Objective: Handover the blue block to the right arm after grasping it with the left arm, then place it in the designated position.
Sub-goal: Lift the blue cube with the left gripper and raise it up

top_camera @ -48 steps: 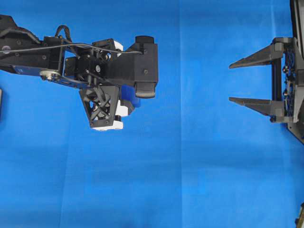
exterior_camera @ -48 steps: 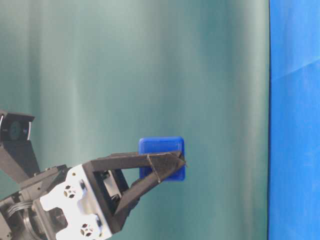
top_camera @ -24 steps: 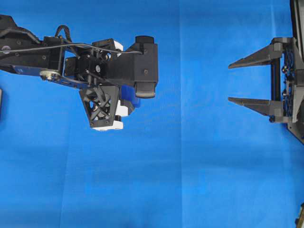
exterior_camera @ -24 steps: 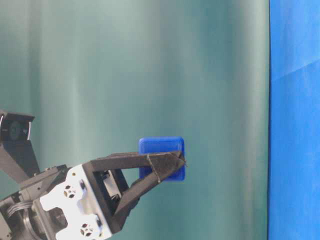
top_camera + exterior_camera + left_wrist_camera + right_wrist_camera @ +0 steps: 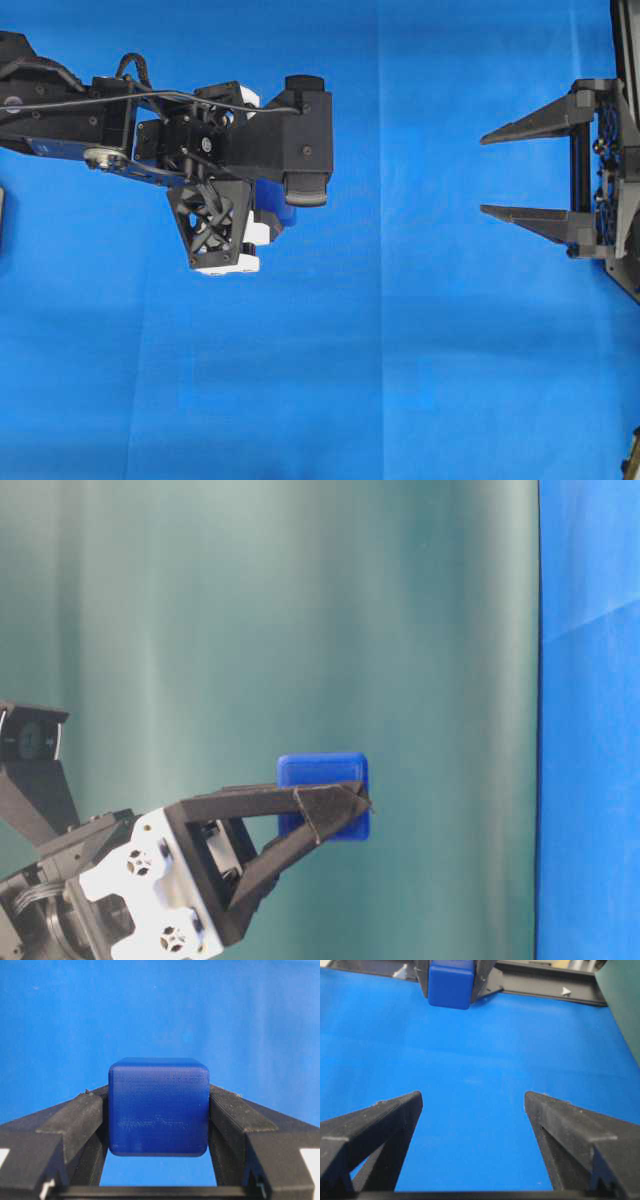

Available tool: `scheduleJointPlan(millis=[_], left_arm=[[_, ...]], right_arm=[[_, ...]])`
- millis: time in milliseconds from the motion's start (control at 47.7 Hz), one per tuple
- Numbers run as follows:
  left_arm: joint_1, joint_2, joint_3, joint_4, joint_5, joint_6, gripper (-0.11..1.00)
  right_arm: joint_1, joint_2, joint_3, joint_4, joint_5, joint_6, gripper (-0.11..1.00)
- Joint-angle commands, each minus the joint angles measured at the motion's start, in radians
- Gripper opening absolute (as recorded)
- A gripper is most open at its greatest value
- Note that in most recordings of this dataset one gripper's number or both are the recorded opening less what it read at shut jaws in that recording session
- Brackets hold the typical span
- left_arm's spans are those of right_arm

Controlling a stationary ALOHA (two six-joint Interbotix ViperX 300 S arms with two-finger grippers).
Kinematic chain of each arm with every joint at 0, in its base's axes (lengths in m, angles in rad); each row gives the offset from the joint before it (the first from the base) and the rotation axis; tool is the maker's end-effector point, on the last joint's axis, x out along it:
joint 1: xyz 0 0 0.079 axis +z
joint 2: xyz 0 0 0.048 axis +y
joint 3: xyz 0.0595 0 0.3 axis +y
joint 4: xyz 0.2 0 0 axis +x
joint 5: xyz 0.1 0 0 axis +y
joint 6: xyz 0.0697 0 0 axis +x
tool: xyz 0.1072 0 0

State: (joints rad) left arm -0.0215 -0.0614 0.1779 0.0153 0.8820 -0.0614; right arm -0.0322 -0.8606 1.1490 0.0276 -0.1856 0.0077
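My left gripper [image 5: 158, 1110], with white brackets, is shut on the blue block [image 5: 158, 1106], a dark-blue cube with faint embossed marks on the face towards the camera. In the table-level view the block [image 5: 323, 780] hangs between the black fingers [image 5: 300, 815], clear of the cloth. From overhead only a sliver of the block [image 5: 283, 214] shows under the left wrist. My right gripper [image 5: 485, 172] is open and empty at the right edge, fingers pointing left towards the left arm. In the right wrist view the block [image 5: 451, 982] is far ahead of the open gripper [image 5: 472, 1096].
A blue cloth [image 5: 400, 380] covers the table. A teal backdrop [image 5: 300, 600] stands behind. A black frame [image 5: 545, 990] runs along the far edge in the right wrist view. Dark objects touch the left edge [image 5: 1, 215] and bottom right corner [image 5: 634, 455].
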Motion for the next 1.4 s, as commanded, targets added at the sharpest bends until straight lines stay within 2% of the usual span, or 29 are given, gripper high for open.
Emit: scheduleJointPlan(millis=[0,252,440,839,1216,1384], left_arm=[[-0.003,-0.029,-0.018,0.003,-0.008,-0.002,0.49],[-0.003,-0.044,0.008,0.003,-0.031,-0.002,0.49],[-0.003,-0.097,0.087,0.003,-0.146,-0.008,0.49],[-0.003,-0.229,0.356,0.003,-0.672,0.002,0.49],[-0.003,-0.239,0.523,0.002,-1.137,0.003,0.49],[-0.003,-0.235,0.580,0.000,-1.290,0.003,0.49]], right_arm=[[-0.002,0.003,-0.028,0.002,-0.008,0.000,0.96],[-0.002,0.003,-0.029,0.002,-0.008,0.000,0.96],[-0.002,0.003,-0.029,0.002,-0.008,0.000,0.96],[-0.002,0.003,-0.035,-0.002,-0.011,-0.002,0.96],[-0.002,0.006,-0.037,-0.002,-0.031,-0.002,0.96],[-0.002,0.005,-0.037,-0.003,-0.034,-0.002,0.96]])
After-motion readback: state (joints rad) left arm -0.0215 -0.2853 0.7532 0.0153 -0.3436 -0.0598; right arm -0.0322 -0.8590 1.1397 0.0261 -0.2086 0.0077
